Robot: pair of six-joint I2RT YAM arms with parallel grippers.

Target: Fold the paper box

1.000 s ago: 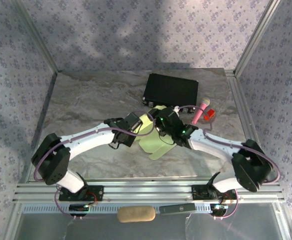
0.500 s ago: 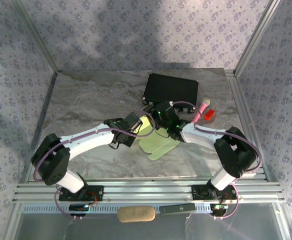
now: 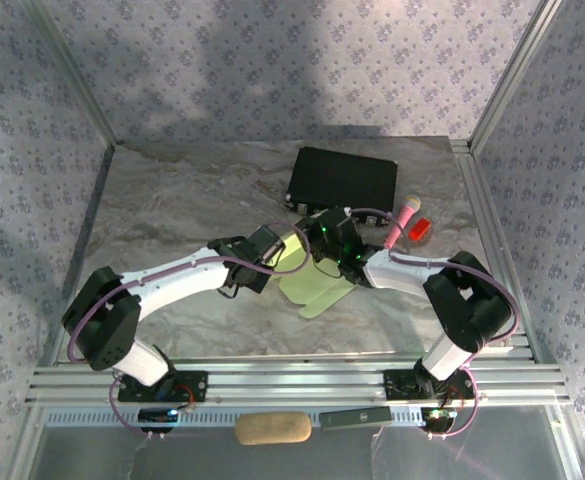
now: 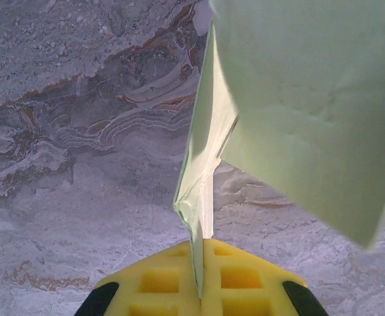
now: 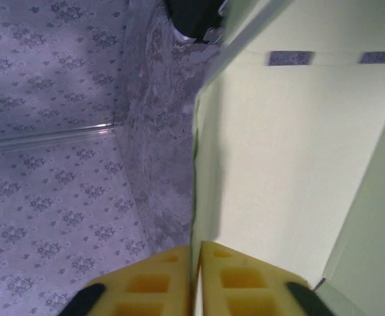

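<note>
Top view: the paper box [image 3: 314,288], pale yellow-green card and still partly an open sheet, sits mid-surface between the two wrists, just in front of the black case [image 3: 344,180]. Its near flaps fan out toward the arm bases. They look to be resting on the marbled surface [image 3: 172,210], but from this angle contact is uncertain.

Left wrist view: the left fingers [image 4: 159,284] are pressed together on a thin edge of the card. The edge stands upright between the yellow pads, and the card is slightly crumpled just above the grip. A broad panel hangs to the right, above the surface.

Right wrist view: the right fingers [image 5: 245,283] are likewise closed on a card edge, pads nearly touching with only the sheet between them. A large panel with two slots near its top spreads to the right.

A pink cylinder [image 3: 404,220] and a small red item [image 3: 419,229] lie right of the box, beside the case.
</note>
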